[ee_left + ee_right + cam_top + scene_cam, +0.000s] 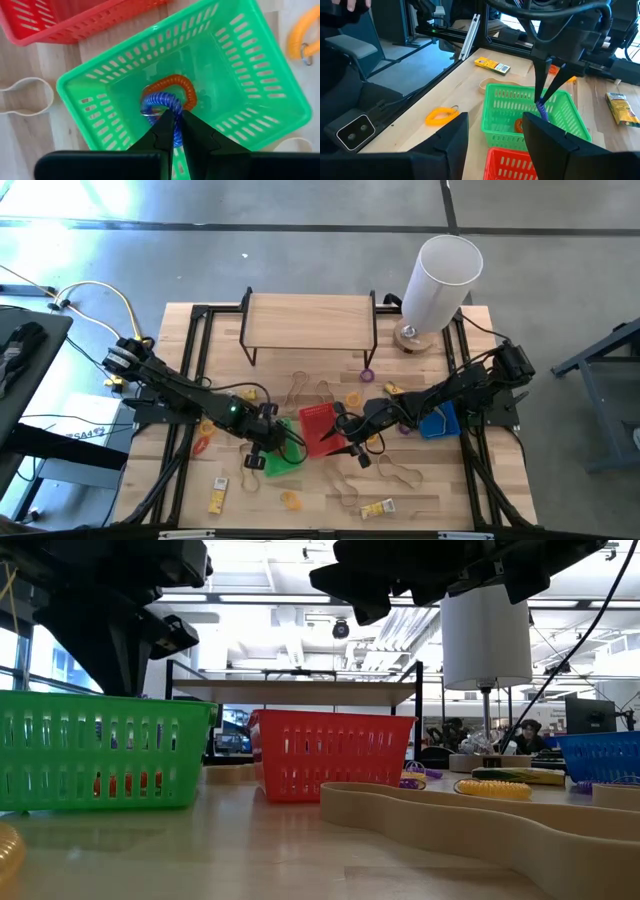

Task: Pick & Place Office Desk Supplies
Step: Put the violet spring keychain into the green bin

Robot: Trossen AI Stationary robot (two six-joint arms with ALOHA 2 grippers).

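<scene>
My left gripper point(175, 114) hangs over the green basket point(75, 82), fingers pointing steeply down, shut on a blue coil ring point(157, 102). An orange coil ring point(186, 86) lies on the basket's floor under the blue one. In the high view this gripper point(262, 448) sits over the green basket point(285, 458), which stands next to the red basket point(318, 425). My right gripper point(348, 430) hovers part open above the red basket point(510, 162), nothing between its fingers. My left gripper pinches the blue coil ring's upper loop point(540, 103) between its two fingertips, coming from above. The ring hangs below the tips inside the green basket, over the orange ring. Whether its lower end touches the floor I cannot tell.
A blue basket point(440, 423) stands at the right, a tall white cylinder point(440, 280) and a wooden shelf point(308, 320) at the back. Yellow packets point(377, 507), tan rubber-band loops point(400, 472) and an orange coil ring point(441, 116) lie loose on the tabletop.
</scene>
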